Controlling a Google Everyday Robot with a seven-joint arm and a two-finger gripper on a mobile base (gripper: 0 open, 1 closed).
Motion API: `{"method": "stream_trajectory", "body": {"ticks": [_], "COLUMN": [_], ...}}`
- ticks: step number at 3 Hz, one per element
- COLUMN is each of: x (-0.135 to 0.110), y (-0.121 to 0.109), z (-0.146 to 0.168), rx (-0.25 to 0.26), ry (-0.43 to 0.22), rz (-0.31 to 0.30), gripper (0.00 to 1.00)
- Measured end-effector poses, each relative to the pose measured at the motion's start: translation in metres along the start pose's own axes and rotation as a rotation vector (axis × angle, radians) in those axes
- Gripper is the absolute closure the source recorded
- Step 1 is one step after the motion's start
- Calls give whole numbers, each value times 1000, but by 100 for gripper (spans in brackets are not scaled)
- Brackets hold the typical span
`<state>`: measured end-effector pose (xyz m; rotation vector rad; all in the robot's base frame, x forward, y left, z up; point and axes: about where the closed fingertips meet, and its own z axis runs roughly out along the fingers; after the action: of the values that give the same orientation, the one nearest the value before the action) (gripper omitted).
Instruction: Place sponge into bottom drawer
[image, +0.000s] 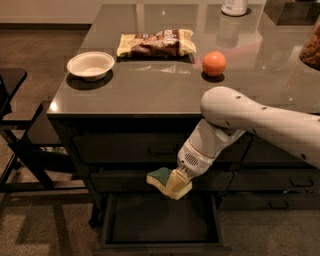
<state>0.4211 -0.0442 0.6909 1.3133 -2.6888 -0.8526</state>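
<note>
One thing is in the grasp: the two-finger gripper (178, 178), at the tip of the white smooth-shelled arm (250, 117), is clamped on the small wavy-edged sponge (166, 183) with its dark green scrub top over pale yellow foam. The sponge hangs tilted in the air in front of the middle drawer (120, 181), above the back part of the wide, shallow, dark bottom drawer (150, 225), which stands pulled out with its flat floor bare. Pick-up and carry look done, then; lowering and letting go are left. The sponge touches nothing but the gripper. On the glossy dark grey counter (165, 87) above sit a white round bowl (90, 65), a crinkled brown-and-yellow snack bag (155, 43) and an orange (214, 63), all well apart from the gripper.
</note>
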Motion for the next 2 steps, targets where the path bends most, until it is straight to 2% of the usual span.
{"method": "stream_trajectory", "body": {"ticks": [2], "x": [24], "y": [-22], "z": [103], "rx": [-62], "ry": [43], "rz": [183], "gripper": [100]}}
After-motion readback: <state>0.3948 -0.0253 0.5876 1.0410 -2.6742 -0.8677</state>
